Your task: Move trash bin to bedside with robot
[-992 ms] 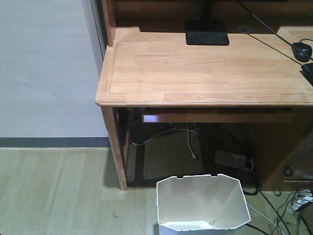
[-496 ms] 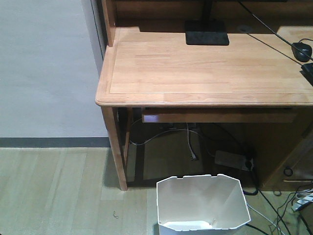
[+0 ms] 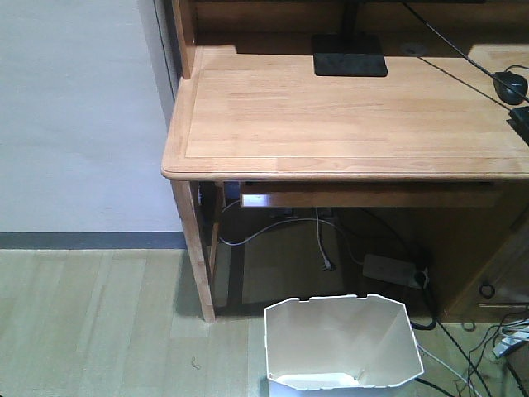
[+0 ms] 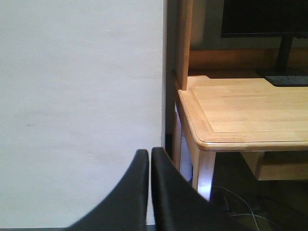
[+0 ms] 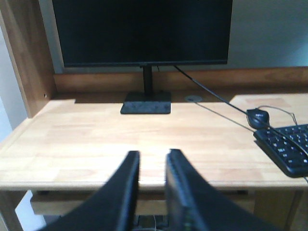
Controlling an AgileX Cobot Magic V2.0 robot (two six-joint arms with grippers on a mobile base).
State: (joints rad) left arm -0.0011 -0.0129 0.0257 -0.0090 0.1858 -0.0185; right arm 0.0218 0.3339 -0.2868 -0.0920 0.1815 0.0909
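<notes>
The white trash bin [image 3: 339, 347] stands open-topped and empty on the wood floor at the bottom of the front view, just in front of the desk. Neither gripper shows in the front view. In the left wrist view my left gripper [image 4: 149, 153] is shut and empty, its black fingers [image 4: 137, 187] pressed together, held in the air facing the white wall beside the desk's left corner. In the right wrist view my right gripper [image 5: 152, 155] is open by a narrow gap and empty, held in front of the desk edge. The bin shows in neither wrist view. No bed is in view.
The wooden desk [image 3: 347, 124] carries a monitor stand [image 3: 350, 59], a mouse [image 3: 509, 85] and a keyboard [image 5: 286, 149]. Cables and a power strip [image 3: 393, 270] lie under it. The desk leg [image 3: 197, 256] stands left of the bin. A white wall [image 3: 78, 116] is at the left.
</notes>
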